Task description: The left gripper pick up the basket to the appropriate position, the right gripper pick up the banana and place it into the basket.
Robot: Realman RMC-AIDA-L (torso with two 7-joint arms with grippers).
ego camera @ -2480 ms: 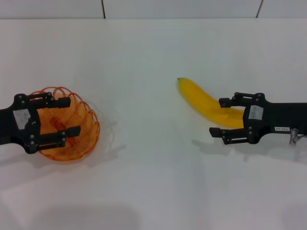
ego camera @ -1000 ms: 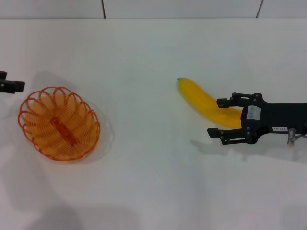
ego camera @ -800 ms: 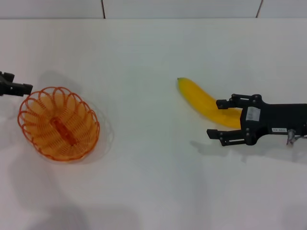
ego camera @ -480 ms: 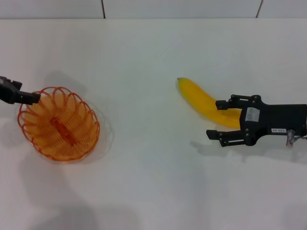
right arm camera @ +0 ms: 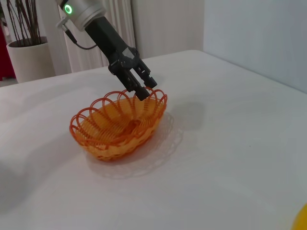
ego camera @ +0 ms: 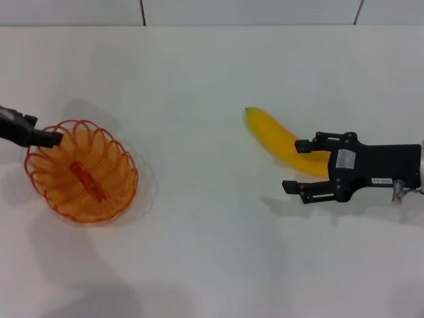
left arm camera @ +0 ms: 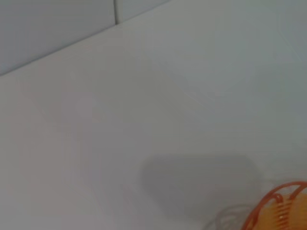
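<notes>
The orange wire basket (ego camera: 81,171) stands on the white table at the left; its rim also shows in the left wrist view (left arm camera: 278,206). My left gripper (ego camera: 48,138) reaches in from the left edge, fingertips at the basket's far-left rim. The right wrist view shows the left gripper (right arm camera: 145,89) with its fingers slightly apart over the rim of the basket (right arm camera: 120,127). The yellow banana (ego camera: 273,134) lies right of centre. My right gripper (ego camera: 293,165) is open, tilted down toward the table, one finger on each side of the banana's near end. A sliver of banana (right arm camera: 302,220) shows in the right wrist view.
The white table (ego camera: 212,252) ends at a grey tiled wall (ego camera: 199,12) at the back. Far off in the right wrist view stand a potted plant (right arm camera: 29,57) and curtains.
My left gripper left its place above the basket, went out to the left edge, and has come back to the basket's far-left rim. My right gripper has crept a little left along the banana.
</notes>
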